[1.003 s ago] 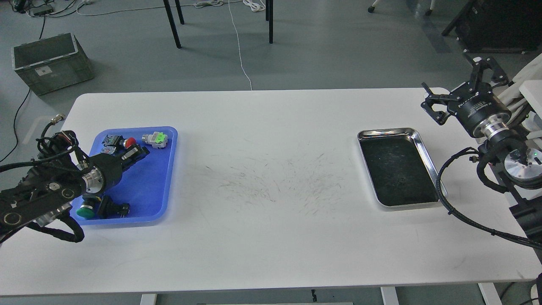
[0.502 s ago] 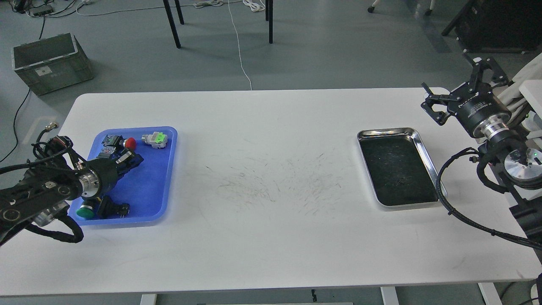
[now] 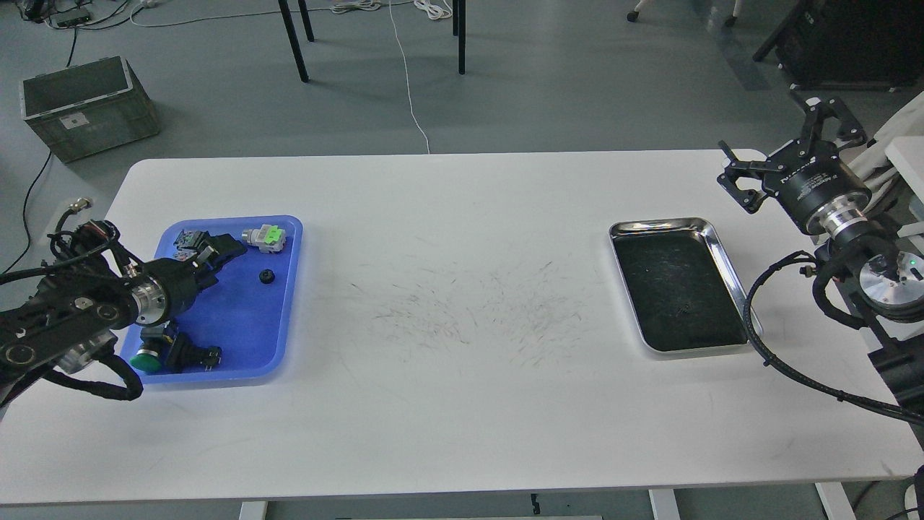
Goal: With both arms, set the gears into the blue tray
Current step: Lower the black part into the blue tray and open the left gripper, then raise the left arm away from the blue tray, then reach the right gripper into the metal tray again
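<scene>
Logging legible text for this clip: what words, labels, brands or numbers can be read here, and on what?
Nothing can be read for certain.
Right pincer: white lettering on its black body, too small and blurred to read.
Grey crate on the floor: a white label, its text illegible.
Blue tray, steel tray, gear and left pincer: no visible text.

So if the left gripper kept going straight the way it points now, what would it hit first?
Probably the grey and green piece at the far end of the blue tray. The left gripper points up-right toward it; its height above the tray is unclear.
</scene>
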`<act>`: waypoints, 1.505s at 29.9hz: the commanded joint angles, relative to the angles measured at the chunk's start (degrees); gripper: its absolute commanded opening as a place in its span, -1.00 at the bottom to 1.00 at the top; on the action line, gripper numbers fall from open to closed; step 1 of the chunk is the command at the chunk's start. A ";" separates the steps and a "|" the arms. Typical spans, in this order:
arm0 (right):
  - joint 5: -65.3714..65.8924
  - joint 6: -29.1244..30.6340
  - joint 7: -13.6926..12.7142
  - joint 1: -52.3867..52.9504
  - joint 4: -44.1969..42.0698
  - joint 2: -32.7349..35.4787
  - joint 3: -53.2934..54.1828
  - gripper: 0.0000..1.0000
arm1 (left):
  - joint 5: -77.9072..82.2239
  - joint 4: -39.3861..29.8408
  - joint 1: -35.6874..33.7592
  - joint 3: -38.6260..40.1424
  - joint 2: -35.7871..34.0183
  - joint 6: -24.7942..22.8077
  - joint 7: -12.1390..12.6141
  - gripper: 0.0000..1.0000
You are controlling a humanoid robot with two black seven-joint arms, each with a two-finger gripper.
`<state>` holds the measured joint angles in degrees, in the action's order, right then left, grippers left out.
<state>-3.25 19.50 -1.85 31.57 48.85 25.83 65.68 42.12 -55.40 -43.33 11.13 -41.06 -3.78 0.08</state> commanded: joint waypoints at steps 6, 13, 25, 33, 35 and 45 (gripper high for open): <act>0.00 -0.17 0.01 1.22 0.11 0.01 -0.82 0.98 | -2.47 -0.23 -3.26 11.52 0.10 -2.01 -1.05 0.95; 0.00 -0.34 -0.43 2.97 0.11 0.27 -0.90 0.98 | -12.22 6.60 -3.69 26.20 6.95 -2.72 -3.59 0.95; 0.09 0.10 -2.45 7.71 0.45 11.16 -9.06 0.98 | -33.40 18.83 -9.93 31.14 21.90 -7.47 -6.50 0.96; 7.71 0.36 -4.03 19.13 4.84 20.83 -28.74 0.98 | -36.23 18.22 -11.16 32.55 22.96 -7.12 -6.50 0.96; 12.37 0.27 -4.73 20.98 7.56 22.41 -33.75 0.98 | -36.14 18.22 -11.69 32.55 23.05 -7.03 -6.41 0.96; 55.95 0.27 -6.58 21.78 23.48 28.05 -52.92 0.98 | -35.97 17.69 -12.05 32.02 23.05 -6.94 -6.50 0.96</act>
<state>40.59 19.80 -8.16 53.33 70.45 53.62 17.46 6.11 -37.47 -55.41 43.30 -17.94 -10.81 -6.42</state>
